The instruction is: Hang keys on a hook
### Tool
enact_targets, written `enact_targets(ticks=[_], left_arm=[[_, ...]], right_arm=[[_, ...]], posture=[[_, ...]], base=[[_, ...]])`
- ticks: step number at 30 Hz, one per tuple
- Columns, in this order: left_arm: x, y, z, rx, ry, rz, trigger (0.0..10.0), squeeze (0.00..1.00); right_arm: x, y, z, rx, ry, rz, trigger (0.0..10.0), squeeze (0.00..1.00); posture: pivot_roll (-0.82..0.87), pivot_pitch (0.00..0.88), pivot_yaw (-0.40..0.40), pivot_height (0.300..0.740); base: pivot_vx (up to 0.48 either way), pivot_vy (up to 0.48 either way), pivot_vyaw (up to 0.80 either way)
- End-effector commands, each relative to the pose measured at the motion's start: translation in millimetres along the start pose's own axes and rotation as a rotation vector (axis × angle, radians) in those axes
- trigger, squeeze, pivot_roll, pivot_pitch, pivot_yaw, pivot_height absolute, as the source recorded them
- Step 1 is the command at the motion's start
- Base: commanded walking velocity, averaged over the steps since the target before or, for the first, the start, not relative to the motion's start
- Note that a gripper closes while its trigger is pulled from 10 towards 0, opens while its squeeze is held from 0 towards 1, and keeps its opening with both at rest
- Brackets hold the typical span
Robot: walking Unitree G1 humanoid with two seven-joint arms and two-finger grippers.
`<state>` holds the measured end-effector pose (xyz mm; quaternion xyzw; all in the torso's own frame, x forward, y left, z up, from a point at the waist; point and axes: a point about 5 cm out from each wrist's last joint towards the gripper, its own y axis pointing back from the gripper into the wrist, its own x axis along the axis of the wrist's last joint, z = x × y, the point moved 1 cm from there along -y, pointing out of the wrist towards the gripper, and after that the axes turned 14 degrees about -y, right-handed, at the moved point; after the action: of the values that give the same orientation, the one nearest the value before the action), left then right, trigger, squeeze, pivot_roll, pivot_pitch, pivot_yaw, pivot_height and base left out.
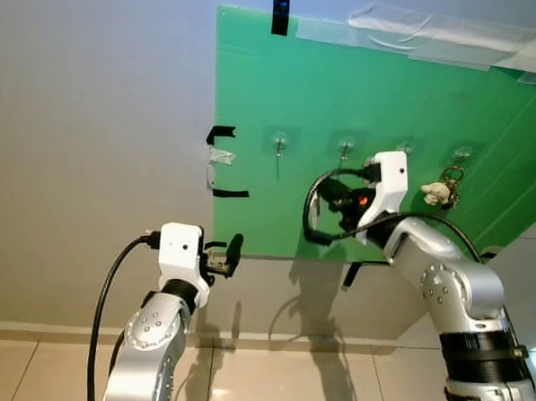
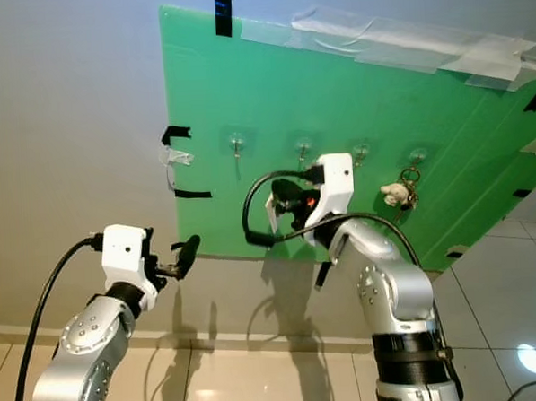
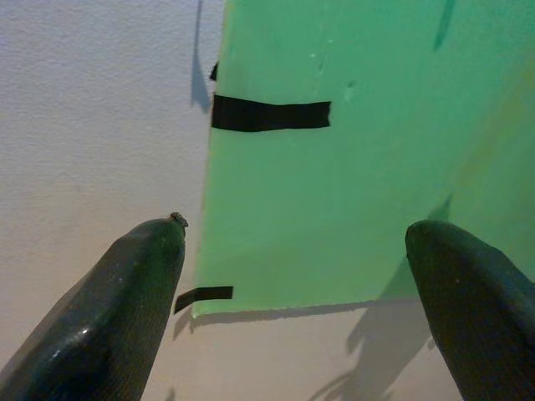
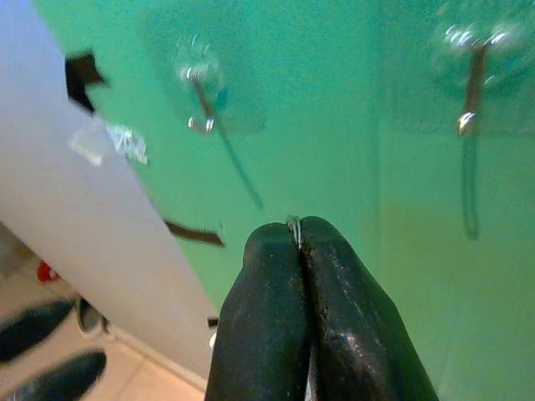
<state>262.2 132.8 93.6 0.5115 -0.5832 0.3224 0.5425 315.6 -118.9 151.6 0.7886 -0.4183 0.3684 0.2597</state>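
**Speaker one:** Closest to us are our own two silver arms, raised toward a green board (image 1: 352, 97) taped to a pale wall (image 1: 84, 129). Our right pincer (image 4: 298, 230) is clenched, its two black fingers pressed together, with a tiny sliver of metal showing at the very tips. That sliver is the ring of a set of keys.

**Speaker two:** And our left pincer (image 3: 292, 251)?

**Speaker one:** Released, its fingers spread wide apart and gripping nothing. It hovers near the board's lower left corner, below a strip of black tape (image 3: 270, 114) on the board's edge.

**Speaker two:** Where are the keys?

**Speaker one:** A keyring (image 1: 451, 184) with a small pale charm (image 1: 435, 193) hangs on the far right hook (image 1: 463, 154), off to the right of our right pincer and at about the height of its white wrist housing (image 1: 388, 181). Pincer and those keys are apart, not touching; the pincer holds another set by its ring.

**Speaker two:** What else sits around that pincer?

**Speaker one:** Four clear suction hooks run in a row across the board. From the right wrist view, two of them lie beyond the clenched tips, a bare hook (image 4: 201, 96) to one side and another (image 4: 470, 79) to the other; neither is touched. Clear tape (image 1: 439, 34) holds the board's top edge, well above both pincers. Tiled floor (image 1: 286, 379) lies beneath our arms.
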Motion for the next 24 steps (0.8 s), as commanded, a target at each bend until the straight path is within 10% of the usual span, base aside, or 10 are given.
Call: enact_targets(ticks=[1, 24], left_arm=[[4.5, -0.2, 3.7, -0.008, -0.001, 0.017, 10.0, 0.00], [14.1, -23.0, 1.7, -0.135, -0.115, 0.033, 10.0, 0.00]], right_arm=[[6.8, 0.1, 3.2, -0.012, -0.044, 0.021, 10.0, 0.00], [34.4, -2.2, -21.8, 0.340, -0.192, -0.091, 10.0, 0.00]], posture=[[0.05, 0.000, -0.150, 0.740], [0.04, 0.000, -0.056, 0.740]], base=[[0.000, 0.000, 0.00], [0.000, 0.000, 0.00]])
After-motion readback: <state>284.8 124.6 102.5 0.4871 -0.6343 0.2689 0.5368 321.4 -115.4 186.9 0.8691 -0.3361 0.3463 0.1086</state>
